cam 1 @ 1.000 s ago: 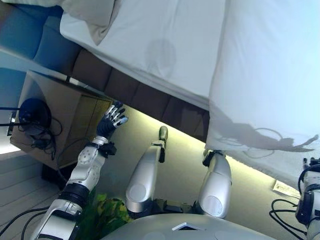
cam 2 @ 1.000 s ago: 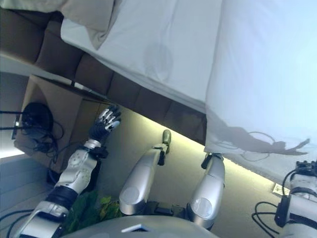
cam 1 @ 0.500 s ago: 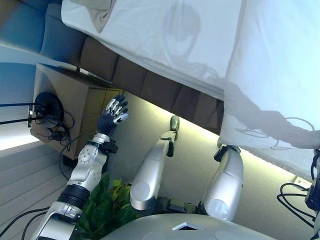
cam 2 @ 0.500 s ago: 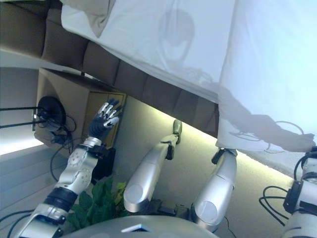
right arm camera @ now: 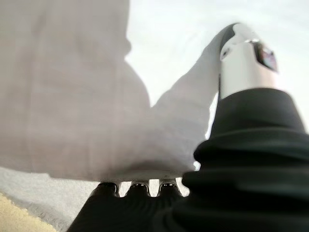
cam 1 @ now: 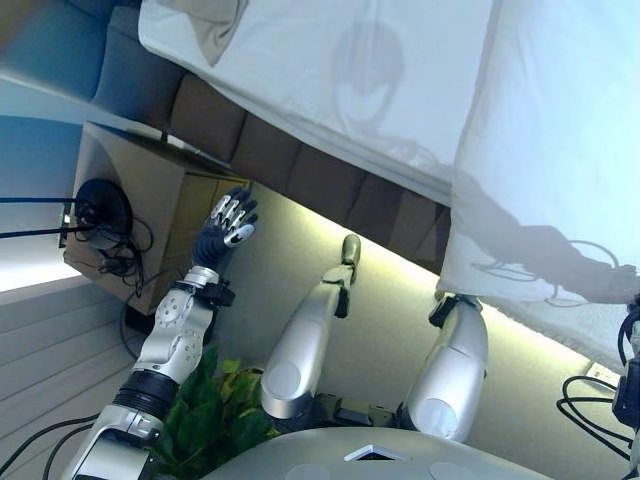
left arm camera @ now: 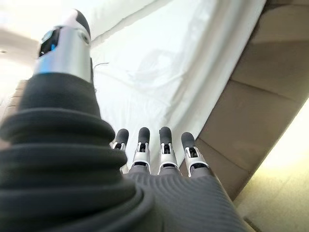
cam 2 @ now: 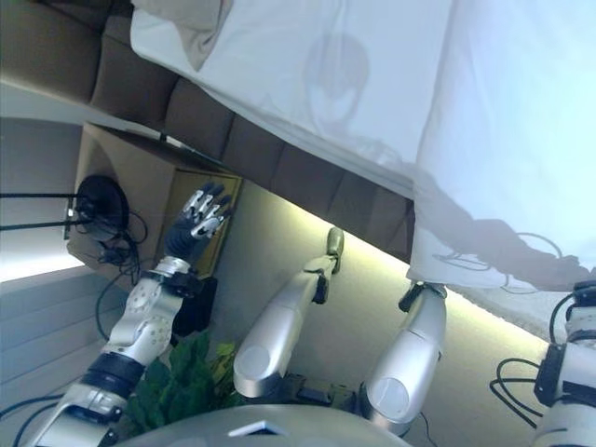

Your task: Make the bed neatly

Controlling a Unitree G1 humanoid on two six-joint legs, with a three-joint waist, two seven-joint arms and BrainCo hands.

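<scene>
1. Found the bed (cam 1: 300,180) running slantwise across the upper part of both eye views, with its brown padded side facing the robot.
2. Saw a flat white sheet (cam 1: 330,80) covering the mattress on the left part, faintly creased near the edge.
3. Noted a white duvet (cam 1: 560,130) lying over the right part of the bed, its edge hanging down past the padded side toward the floor (cam 1: 380,320).
4. Spotted a crumpled beige cloth (cam 1: 215,20) on the sheet at the top-left corner of the eye views; could not tell whether it was a pillow or a blanket.
5. Found the left hand (cam 1: 225,230) raised in the air below the bed's side, in front of a wooden nightstand (cam 1: 150,190). Fingers (left arm camera: 166,145) were straight and slightly apart, touching nothing and holding nothing.
6. In the left wrist view, saw those straight fingers pointing toward the white sheet and the padded side, well apart from both.
7. Found the right hand (right arm camera: 244,63) at the far right edge of the eye views, at the hanging edge of the duvet.
8. In the right wrist view, saw white duvet cloth draped across the front of the right hand, the thumb standing up beside it; could not tell whether that hand was clamped on the cloth or spread under it.
9. Noted a round black object (cam 1: 100,205) with tangled cables at the nightstand, and a green plant (cam 1: 215,410) low beside the left arm.
</scene>
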